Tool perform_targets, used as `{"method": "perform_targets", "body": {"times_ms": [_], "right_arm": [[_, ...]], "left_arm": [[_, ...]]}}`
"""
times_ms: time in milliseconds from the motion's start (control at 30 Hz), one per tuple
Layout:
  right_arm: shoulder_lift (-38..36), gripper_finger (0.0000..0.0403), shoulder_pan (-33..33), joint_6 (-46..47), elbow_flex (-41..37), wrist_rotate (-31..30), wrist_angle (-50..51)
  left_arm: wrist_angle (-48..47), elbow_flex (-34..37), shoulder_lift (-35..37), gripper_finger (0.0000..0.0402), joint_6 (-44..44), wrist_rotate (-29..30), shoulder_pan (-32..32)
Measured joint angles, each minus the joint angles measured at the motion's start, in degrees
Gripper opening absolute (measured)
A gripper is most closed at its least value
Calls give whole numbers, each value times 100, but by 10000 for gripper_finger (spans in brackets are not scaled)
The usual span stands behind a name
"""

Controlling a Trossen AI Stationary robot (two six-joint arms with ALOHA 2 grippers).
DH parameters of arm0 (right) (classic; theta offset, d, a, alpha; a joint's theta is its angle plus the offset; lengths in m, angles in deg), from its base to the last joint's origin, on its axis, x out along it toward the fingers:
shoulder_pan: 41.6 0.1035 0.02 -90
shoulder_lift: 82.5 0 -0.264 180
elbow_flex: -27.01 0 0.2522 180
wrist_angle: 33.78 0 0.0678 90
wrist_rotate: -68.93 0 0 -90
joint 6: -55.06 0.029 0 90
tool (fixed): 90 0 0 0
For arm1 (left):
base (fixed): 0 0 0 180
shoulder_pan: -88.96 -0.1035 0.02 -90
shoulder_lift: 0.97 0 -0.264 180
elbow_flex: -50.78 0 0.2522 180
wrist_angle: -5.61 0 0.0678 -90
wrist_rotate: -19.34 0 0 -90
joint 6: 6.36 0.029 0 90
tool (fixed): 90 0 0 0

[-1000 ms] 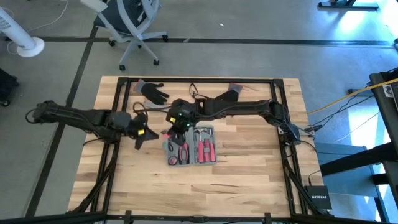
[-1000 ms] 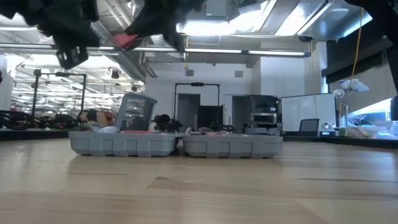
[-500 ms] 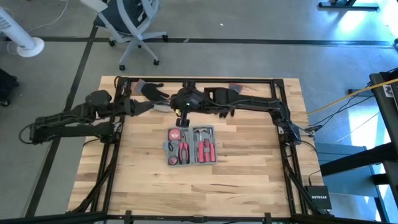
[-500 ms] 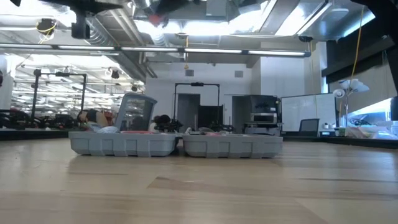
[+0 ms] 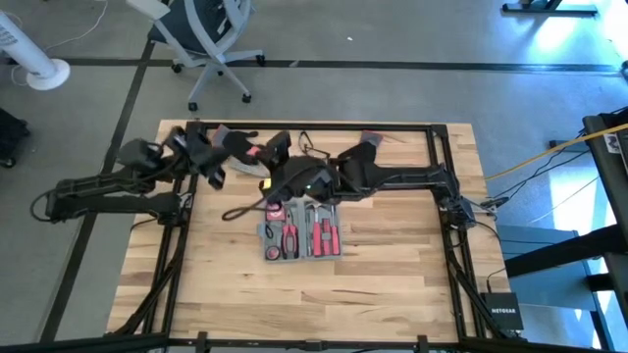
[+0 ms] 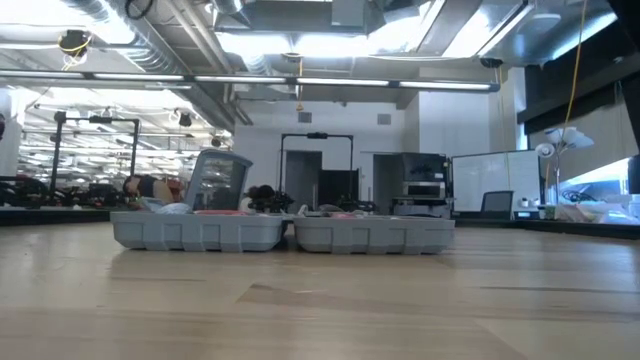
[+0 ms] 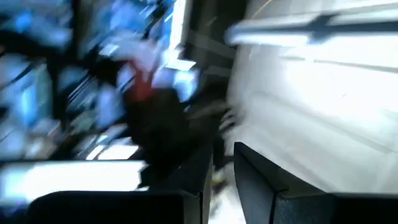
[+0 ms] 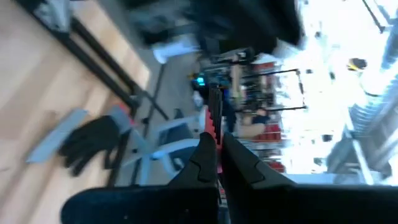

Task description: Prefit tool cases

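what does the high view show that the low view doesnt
Only the high view shows both arms near the table's far edge, the left gripper and right gripper, the black glove, and the red-handled tools in the case. Only the low view shows the room behind. Both show the open tool case on the wooden table.

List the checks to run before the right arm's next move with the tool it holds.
1. Tool case lying open and flat on the table: ok.
2. Right gripper shut on the slim red tool: ok.
3. Left gripper off to the side of the case, near the table's far edge: ok.
4. Black glove and grey bar lying apart from the case: ok.
5. Free recess matching the held tool: cannot tell.
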Motion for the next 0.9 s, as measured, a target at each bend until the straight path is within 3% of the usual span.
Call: {"method": "perform_targets", "body": {"times_ms": [100,200,500,667,900], "right_arm": [[-2,0,-12,-159,0,-157,-185],[-2,0,22,-308,0,-199,-171],[-2,0,353,-769,-2,-129,-243],[-7,0,478,-1091,-2,207,-743],[-7,0,490,-1067,-2,398,-712]], "left_arm": [[-623,0,-28,59,-240,-455,138],[-946,4,-36,59,-150,-409,210],[-901,4,-50,59,-9,-141,124],[-844,4,-45,59,-314,-596,152],[-641,4,-78,59,-498,-617,284]]}}
